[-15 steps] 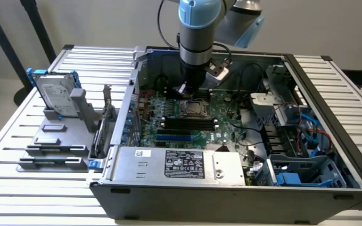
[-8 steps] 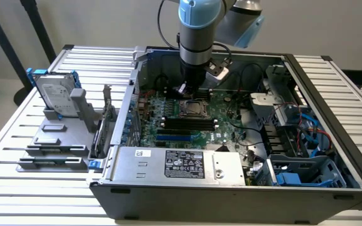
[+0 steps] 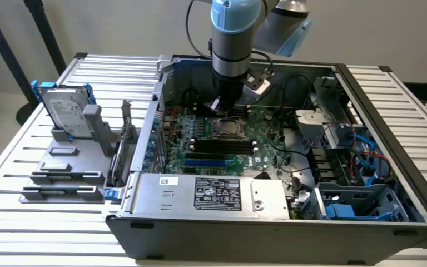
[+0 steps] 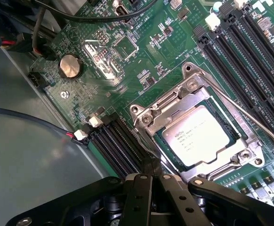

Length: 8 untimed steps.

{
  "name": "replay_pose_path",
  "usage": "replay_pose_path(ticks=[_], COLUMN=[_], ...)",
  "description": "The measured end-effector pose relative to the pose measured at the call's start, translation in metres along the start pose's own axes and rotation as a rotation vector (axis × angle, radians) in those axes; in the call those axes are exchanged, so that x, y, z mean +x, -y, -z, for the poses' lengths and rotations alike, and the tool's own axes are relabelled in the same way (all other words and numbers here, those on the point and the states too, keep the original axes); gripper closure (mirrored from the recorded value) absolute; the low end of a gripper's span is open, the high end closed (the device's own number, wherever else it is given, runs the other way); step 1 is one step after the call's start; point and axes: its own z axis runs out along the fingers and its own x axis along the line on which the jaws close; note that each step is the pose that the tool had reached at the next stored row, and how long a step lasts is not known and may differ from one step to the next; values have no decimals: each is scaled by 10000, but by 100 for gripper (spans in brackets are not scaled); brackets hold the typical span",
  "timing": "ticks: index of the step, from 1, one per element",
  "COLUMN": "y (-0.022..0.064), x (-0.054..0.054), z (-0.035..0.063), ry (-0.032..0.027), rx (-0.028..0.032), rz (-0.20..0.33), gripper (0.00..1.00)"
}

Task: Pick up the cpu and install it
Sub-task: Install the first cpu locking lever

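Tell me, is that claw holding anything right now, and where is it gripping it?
Nothing is held. The gripper is shut and empty just beside the socket, and the cpu already lies inside it.

No legible text on cpu (image 4: 199, 140)

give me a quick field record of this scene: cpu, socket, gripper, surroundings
cpu: small flat square chip with silver-grey metal top, lying in the socket
socket: metal frame on the green motherboard, frame not closed over the chip
gripper: black gripper shut, empty, just beside the socket
case: open grey computer case
outside case: silver hard drive with blue bracket on a grey stand
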Motion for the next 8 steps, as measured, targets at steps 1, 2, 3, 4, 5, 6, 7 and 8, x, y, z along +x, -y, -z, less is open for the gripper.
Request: replay_pose_path(ticks=[1, 2, 3, 4, 5, 6, 7, 8], y=[-2, -4, -7, -9, -12, -15, -18, -22], x=[1, 1, 2, 2, 3, 3, 3, 3], z=[0, 0, 0, -1, -1, -1, -1, 0], ry=[-1, 0, 1, 1, 2, 2, 2, 3], rx=[1, 2, 3, 4, 5, 6, 7, 9], rz=[3, 7, 12, 17, 22, 27, 32, 37], gripper=[89, 89, 89, 89, 89, 89, 89, 89])
